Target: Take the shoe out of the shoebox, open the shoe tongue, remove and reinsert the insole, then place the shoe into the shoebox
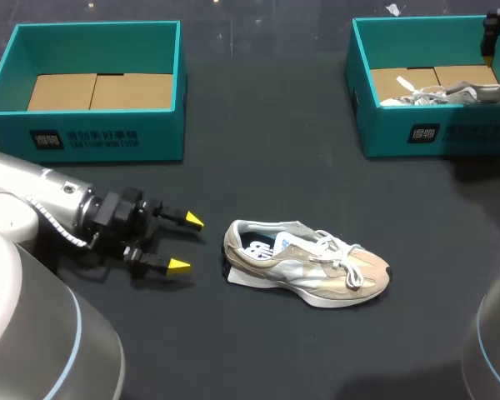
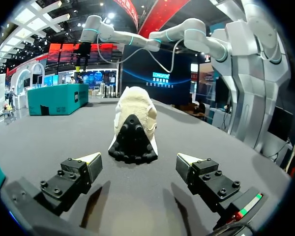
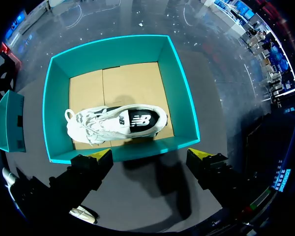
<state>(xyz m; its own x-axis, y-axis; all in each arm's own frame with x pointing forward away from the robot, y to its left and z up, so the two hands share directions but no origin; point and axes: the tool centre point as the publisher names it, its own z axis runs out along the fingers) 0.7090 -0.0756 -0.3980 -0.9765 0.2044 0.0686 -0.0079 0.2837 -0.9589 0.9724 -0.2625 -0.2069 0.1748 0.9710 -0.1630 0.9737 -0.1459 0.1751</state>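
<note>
**Head view.** The beige shoe stands on its sole near the middle of the dark tabletop, out of both boxes, heel toward the left arm and toe toward the right. Its laces lie loose over the tongue, and a dark insole shows in the opening. The left gripper lies level just beyond the shoe's heel, apart from it. Its fingers are spread wide with nothing between them. Behind the shoe on the left arm's side stands the left shoebox, teal, showing only its cardboard floor. Behind the shoe on the right arm's side stands the right shoebox, with a white shoe inside.

**Left wrist view.** The beige shoe sits ahead of the left gripper, in line with the gap between the fingers. Its heel and black studded sole edge face the gripper. The yellow tips are parted wider than the heel and touch nothing. Far beyond the shoe stands a teal shoebox, with the right arm reaching over it.

**Right wrist view.** The right gripper hangs above the near wall of the right shoebox, well away from the beige shoe. Its fingers are wide apart and hold nothing. The white shoe stands on its sole on the cardboard floor, against the near wall.
</note>
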